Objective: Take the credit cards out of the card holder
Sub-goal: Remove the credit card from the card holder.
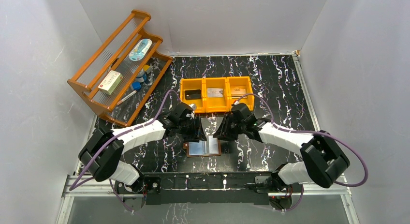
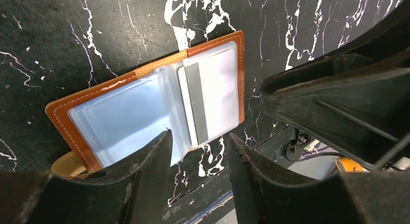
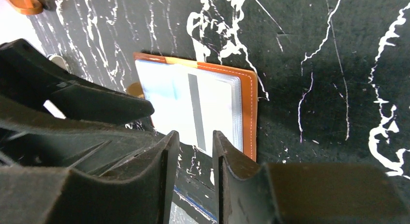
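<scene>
Left arm [image 1: 142, 131] and right arm [image 1: 283, 137], white link shells, black joint housings, purple cable [image 1: 366, 174] routed along each, left tool [image 2: 199, 137] and right tool [image 3: 194, 134], matte black wedge-shaped fingers [image 2: 145, 178]

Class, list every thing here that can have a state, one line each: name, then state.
Brown leather folding card holder: lying open, clear pockets up.
White card with grey stripe: inside a holder pocket.
Black card, silvery-grey card, tan card: out, one per bin compartment.
Orange three-compartment plastic bin: every compartment occupied.
Left gripper: open, empty, near the holder.
Right gripper: open, empty, near the holder.
</scene>
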You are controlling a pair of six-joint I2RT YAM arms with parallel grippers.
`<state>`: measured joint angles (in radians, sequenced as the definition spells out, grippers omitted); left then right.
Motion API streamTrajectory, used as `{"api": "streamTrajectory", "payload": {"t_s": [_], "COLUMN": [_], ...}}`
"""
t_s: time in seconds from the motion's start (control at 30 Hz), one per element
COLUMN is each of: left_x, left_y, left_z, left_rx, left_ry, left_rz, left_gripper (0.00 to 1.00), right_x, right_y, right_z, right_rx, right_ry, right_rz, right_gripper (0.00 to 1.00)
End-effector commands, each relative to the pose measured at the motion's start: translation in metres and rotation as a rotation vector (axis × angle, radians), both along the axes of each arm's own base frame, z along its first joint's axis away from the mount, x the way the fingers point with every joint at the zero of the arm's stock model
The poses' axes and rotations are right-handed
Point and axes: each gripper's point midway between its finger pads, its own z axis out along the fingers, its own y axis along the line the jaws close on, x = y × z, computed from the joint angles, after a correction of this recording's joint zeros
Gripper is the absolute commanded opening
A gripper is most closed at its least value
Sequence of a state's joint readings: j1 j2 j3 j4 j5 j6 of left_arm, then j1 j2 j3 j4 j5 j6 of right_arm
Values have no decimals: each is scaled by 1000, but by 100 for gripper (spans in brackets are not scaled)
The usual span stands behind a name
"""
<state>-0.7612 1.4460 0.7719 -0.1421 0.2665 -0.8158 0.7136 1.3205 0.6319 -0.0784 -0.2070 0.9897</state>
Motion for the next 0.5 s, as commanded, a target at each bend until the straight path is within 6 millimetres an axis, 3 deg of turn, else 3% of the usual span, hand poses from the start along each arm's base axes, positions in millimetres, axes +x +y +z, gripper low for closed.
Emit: {"api": "streamTrajectory", "payload": {"t_s": [0.0,0.2,0.47], "left_x": [-2,-5,-9], "left_y": [-1,-5,-5], "left_z": [-3,-9,-27], "left_rx": [-8,-19,34], "left_ry": [23,48,92], "left_rz": [15,0,-60], "left_gripper": [43,42,35], "right_x": [3,-8,-9], "right_y": [12,6,-19], "right_z": [3,-23,-51], "right_rx": [20,-29,-206], "right_ry": [10,82,128], "right_rz": [53,73,29], "right_gripper": [38,33,28]}}
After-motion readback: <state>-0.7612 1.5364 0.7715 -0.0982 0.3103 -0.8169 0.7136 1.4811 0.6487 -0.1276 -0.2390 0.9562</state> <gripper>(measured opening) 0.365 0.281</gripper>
